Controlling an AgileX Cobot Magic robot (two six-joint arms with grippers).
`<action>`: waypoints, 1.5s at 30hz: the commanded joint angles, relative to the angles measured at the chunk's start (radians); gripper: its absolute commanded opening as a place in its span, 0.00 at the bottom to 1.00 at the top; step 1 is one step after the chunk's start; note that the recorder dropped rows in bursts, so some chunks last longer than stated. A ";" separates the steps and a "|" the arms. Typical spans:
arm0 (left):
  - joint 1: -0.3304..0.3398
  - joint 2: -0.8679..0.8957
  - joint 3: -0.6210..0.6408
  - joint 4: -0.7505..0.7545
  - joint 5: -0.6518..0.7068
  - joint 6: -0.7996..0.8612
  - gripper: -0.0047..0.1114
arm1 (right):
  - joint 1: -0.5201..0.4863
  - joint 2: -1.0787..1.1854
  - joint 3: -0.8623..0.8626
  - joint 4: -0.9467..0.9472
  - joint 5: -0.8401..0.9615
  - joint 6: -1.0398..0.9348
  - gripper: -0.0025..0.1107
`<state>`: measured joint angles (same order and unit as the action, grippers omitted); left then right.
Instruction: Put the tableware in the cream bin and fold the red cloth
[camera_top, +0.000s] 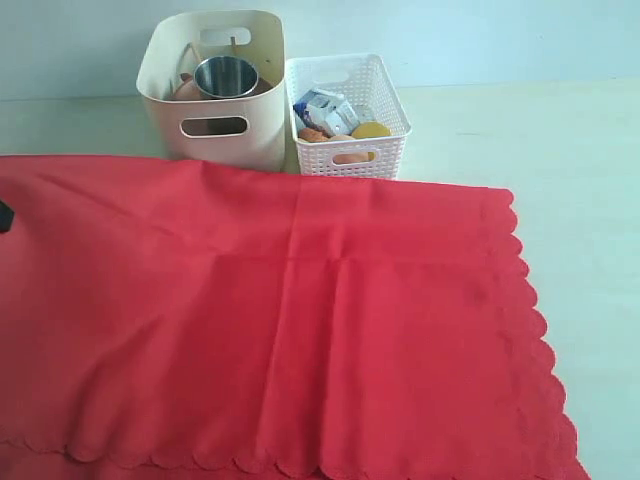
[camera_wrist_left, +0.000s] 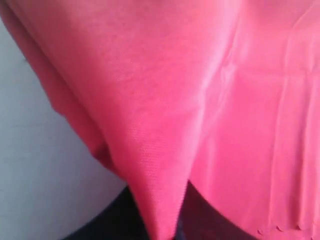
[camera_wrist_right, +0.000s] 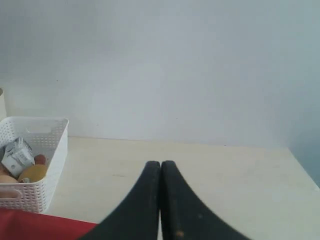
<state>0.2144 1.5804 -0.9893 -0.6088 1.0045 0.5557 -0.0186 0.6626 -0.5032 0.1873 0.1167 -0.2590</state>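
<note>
The red cloth (camera_top: 300, 320) lies spread over most of the table, its scalloped edge along the right and front, where a second layer shows beneath. In the left wrist view my left gripper (camera_wrist_left: 167, 222) is shut on a pinched ridge of the red cloth (camera_wrist_left: 200, 100), with dark fingers (camera_wrist_left: 115, 220) on either side of it. My right gripper (camera_wrist_right: 160, 167) is shut with nothing in it, above bare table to the right of the cloth. The cream bin (camera_top: 215, 125) stands at the back and holds a steel cup (camera_top: 225, 76), a brown plate (camera_top: 185, 90) and chopsticks (camera_top: 234, 45).
A white lattice basket (camera_top: 350, 150) with a milk carton (camera_top: 325, 110) and other food stands right of the bin, touching the cloth's back edge. The same basket (camera_wrist_right: 30, 195) shows in the right wrist view. Bare table (camera_top: 570, 160) runs along the right side.
</note>
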 joint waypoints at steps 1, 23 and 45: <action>-0.005 -0.011 -0.042 -0.036 0.055 -0.011 0.04 | -0.005 0.002 -0.008 -0.007 -0.014 -0.002 0.02; -0.007 -0.011 -0.095 -0.143 0.171 -0.011 0.04 | -0.005 0.002 -0.008 -0.003 -0.029 0.000 0.02; -0.231 -0.011 -0.095 -0.128 0.216 -0.079 0.04 | 0.227 0.499 -0.090 0.229 0.344 -0.096 0.02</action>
<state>0.0167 1.5804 -1.0784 -0.7251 1.2059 0.4955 0.1600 1.0579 -0.5682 0.4135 0.4526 -0.3371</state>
